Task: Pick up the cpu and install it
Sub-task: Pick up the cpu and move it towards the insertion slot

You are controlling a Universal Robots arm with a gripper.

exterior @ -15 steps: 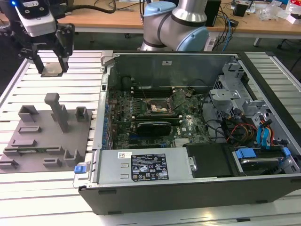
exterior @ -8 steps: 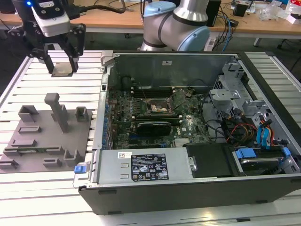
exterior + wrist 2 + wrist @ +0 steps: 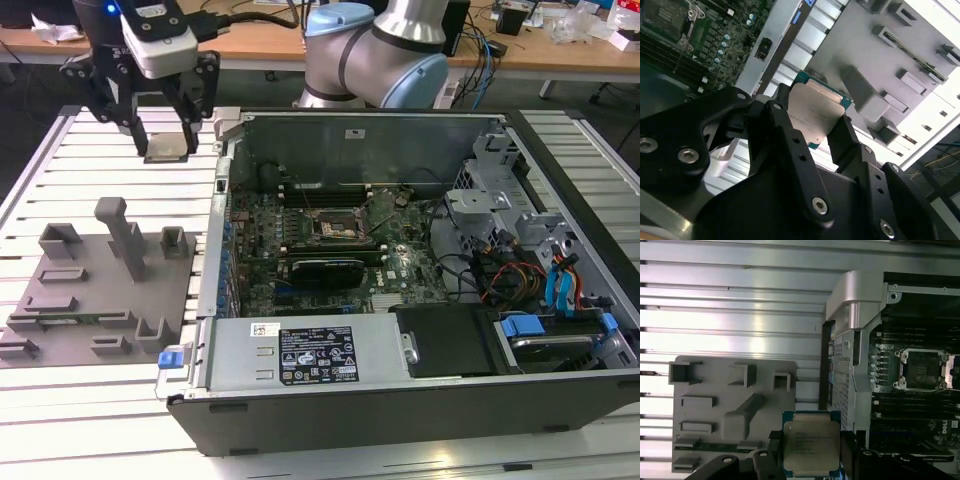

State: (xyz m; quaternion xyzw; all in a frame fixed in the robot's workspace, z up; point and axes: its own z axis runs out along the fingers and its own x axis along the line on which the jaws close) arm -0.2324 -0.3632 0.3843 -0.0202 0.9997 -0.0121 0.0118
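Cpu (image 3: 168,148) clamped in end effector (image 3: 166,138), aloft over slatted table (image 3: 90,170), near case wall (image 3: 224,180), clear of grey tray (image 3: 95,275).

One cpu (image 3: 811,447), one tray (image 3: 100,268), one computer case (image 3: 400,420).

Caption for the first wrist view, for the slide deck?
Gripper holds the cpu by its edges above the table between the grey tray and open case.

The cpu (image 3: 811,442) is a thin square chip with a pale silver top and green rim. It sits level, gripped in the hand (image 3: 167,143).
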